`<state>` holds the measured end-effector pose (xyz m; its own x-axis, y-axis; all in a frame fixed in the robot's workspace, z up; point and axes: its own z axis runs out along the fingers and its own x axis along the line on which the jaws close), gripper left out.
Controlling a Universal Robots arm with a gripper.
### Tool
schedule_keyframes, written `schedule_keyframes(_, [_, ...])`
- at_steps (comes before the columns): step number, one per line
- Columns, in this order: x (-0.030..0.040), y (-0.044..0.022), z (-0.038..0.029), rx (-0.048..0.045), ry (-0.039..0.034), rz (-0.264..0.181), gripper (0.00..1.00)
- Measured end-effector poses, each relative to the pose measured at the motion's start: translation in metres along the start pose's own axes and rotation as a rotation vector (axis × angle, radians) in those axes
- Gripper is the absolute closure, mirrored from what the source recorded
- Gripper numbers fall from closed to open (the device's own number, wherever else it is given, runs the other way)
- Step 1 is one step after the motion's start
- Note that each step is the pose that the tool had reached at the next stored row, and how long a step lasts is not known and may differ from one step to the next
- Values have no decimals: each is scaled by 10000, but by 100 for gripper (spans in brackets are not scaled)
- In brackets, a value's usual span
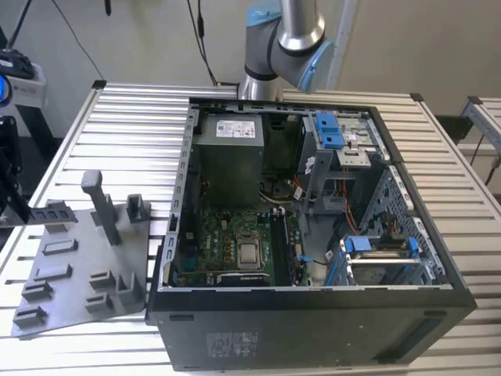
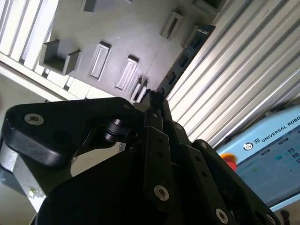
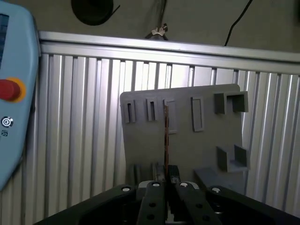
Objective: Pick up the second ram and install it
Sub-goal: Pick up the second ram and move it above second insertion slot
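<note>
My gripper [image 3: 165, 176] is shut on the second ram [image 3: 165, 136], a thin board seen edge-on in the first wrist view, sticking out past the fingertips. In the second wrist view the gripper [image 2: 152, 96] holds the same ram [image 2: 190, 49], its dark chips showing along the board. The ram hangs over the grey moulded tray [image 3: 187, 145] and stands clear of the tray's slots [image 3: 197, 114]. At the exterior view's left edge a dark shape that looks like the gripper [image 1: 11, 176] hangs beside the tray [image 1: 78, 290].
The open computer case [image 1: 313, 321] lies on the slatted table [image 1: 133, 125], to the exterior view's right of the tray. Its green motherboard [image 1: 227, 243] faces up, with blue drive-bay clips [image 1: 333, 129] beyond it. A teach pendant [image 3: 11, 108] lies beside the tray.
</note>
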<state>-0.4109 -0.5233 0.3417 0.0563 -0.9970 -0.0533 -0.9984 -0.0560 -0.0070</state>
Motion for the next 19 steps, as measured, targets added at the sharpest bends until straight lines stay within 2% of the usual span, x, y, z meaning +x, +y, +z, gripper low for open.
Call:
schedule_keyframes(12, [-10, -1, -196, 0, 0, 0, 85])
schedule_keyframes(19, [-16, -2, -289, 0, 0, 0, 85])
